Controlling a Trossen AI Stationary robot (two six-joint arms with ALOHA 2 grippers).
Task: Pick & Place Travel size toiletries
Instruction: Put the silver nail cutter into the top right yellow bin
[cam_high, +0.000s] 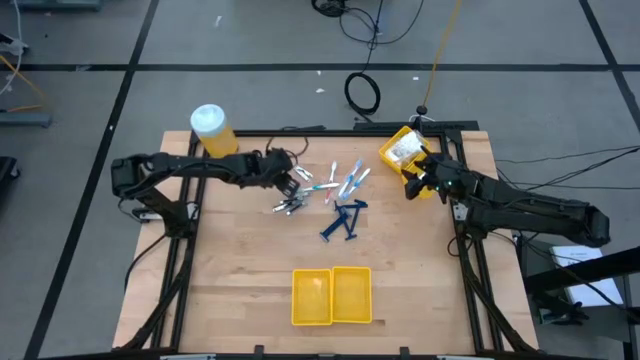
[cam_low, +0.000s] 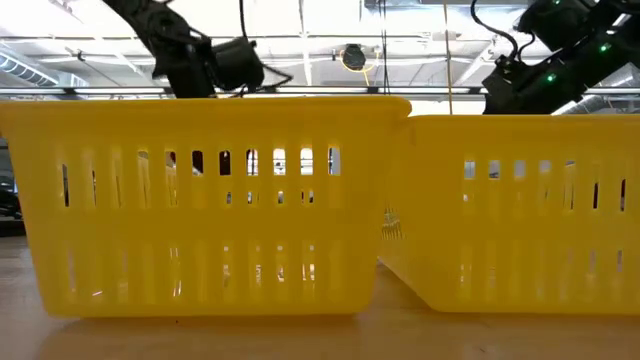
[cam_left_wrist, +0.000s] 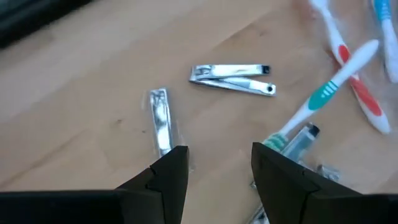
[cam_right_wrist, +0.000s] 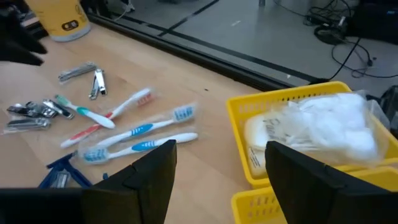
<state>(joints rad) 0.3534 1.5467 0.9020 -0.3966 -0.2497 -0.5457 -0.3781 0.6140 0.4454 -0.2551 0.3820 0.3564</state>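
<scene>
Closest, two yellow bins (cam_low: 200, 200) sit side by side at 6 o'clock on the table (cam_high: 240, 270). The left gripper (cam_left_wrist: 214, 168) hangs open and empty over shiny nail clippers (cam_left_wrist: 231, 78). Toothbrushes (cam_high: 345, 180) lie in the middle. The right gripper (cam_right_wrist: 217, 165), at 2 o'clock, is open and empty too.

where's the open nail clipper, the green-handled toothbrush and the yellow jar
open nail clipper (cam_left_wrist: 231, 78), left wrist view, middle of its metal arms
green-handled toothbrush (cam_left_wrist: 323, 96), left wrist view, on the green grip
yellow jar (cam_high: 212, 130), high view, on its white lid
</scene>
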